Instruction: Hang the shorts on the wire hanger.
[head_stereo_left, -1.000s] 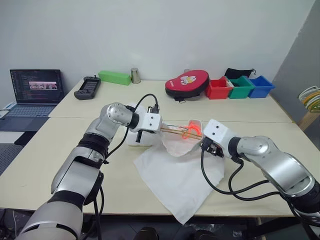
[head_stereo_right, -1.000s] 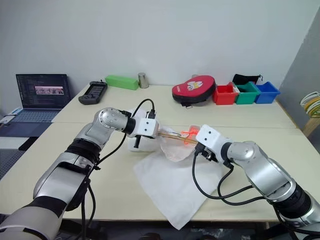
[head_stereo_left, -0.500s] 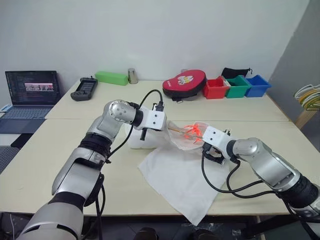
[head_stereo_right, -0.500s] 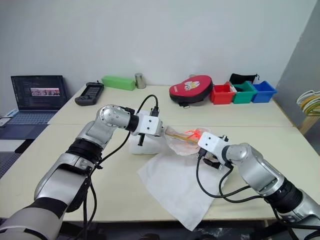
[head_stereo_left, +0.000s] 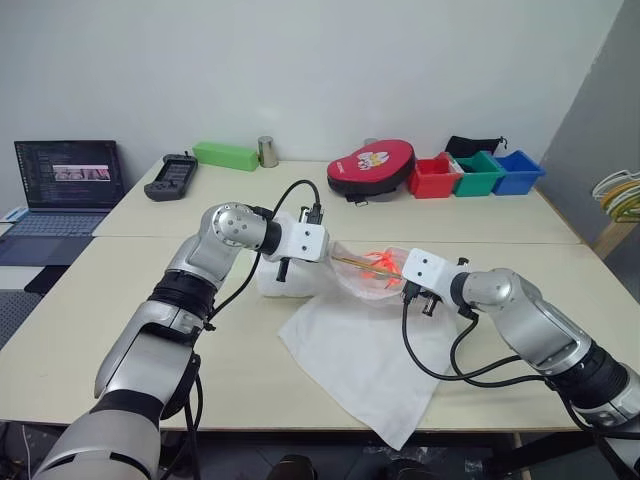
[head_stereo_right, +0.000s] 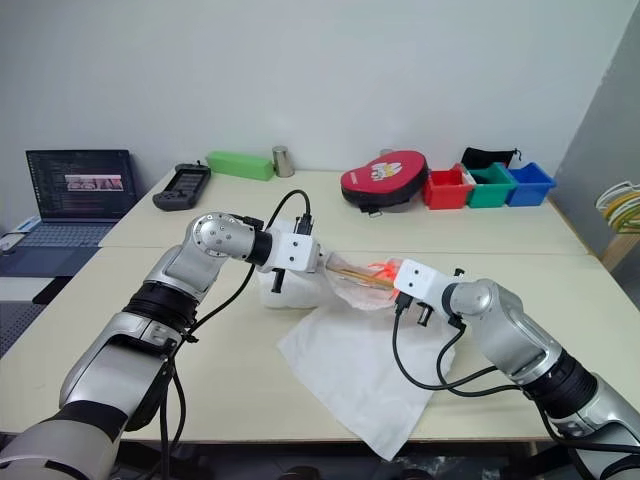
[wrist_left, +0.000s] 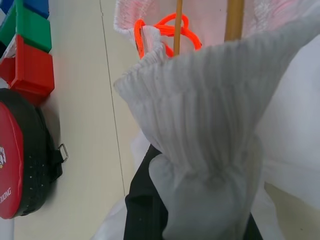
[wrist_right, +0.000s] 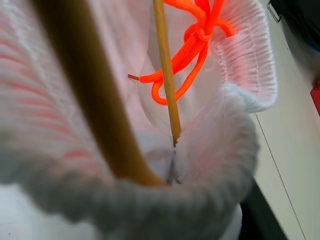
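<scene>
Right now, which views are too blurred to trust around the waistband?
Right wrist view: the near wire hanger rod and the waistband edge of the shorts are out of focus, the orange drawstring sharper. Left wrist view: waistband ribbing crisp. Head views: evenly lit, no glare.

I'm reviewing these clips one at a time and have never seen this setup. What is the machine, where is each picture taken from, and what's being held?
It is a humanoid robot with two arms. The two wide pictures come from cameras in its head; the two close-ups come from a camera on each wrist. On the table lie white shorts. The left gripper is shut on the waistband, as the left wrist view shows. A yellow-orange wire hanger runs inside the waistband, by the orange drawstring. The right gripper is at the waistband; its hold is unclear.
</scene>
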